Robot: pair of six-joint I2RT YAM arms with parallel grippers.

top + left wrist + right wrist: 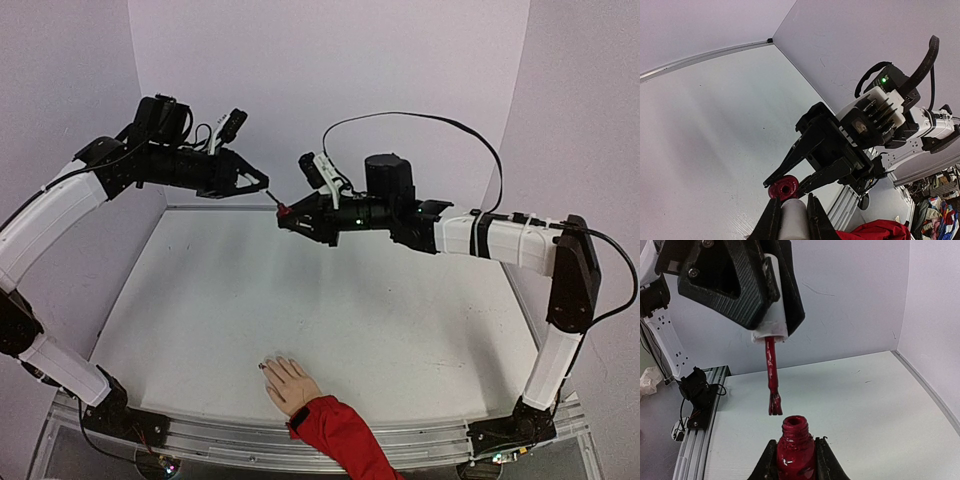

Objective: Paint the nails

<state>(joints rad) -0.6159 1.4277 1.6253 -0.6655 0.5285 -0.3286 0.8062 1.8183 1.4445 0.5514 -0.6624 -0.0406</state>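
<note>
**Top view:** The left hand (262, 186) and right hand (283, 214) are meeting in mid-air at 12 o'clock over the white worktop (350, 300). The nails (270, 366) are lying at 6 o'clock, on a mannequin hand (290, 383) in a red sleeve (340, 435) beside the front rail (430, 442), well apart from both. They are too small here to tell which are tinted.

**Left wrist view:** The left hand is clamping narrowly on the white cap (792, 220). The open mouth of the polish bottle (784, 187) is facing it just beyond.

**Right wrist view:** The right hand is gripping the dark-red bottle by its body. The wet brush (772, 390) is hanging from the cap just above the mouth, not touching it.

The loaded brush is probably facing a long descent toward 6 o'clock, and a drip could be marking the worktop on the way. Any tilt of the uncapped bottle could be spilling polish. On nails this tiny, a slight misaim would be smearing the beige fingers. Only the right hand, just beside the brush, is standing in the way.
</note>
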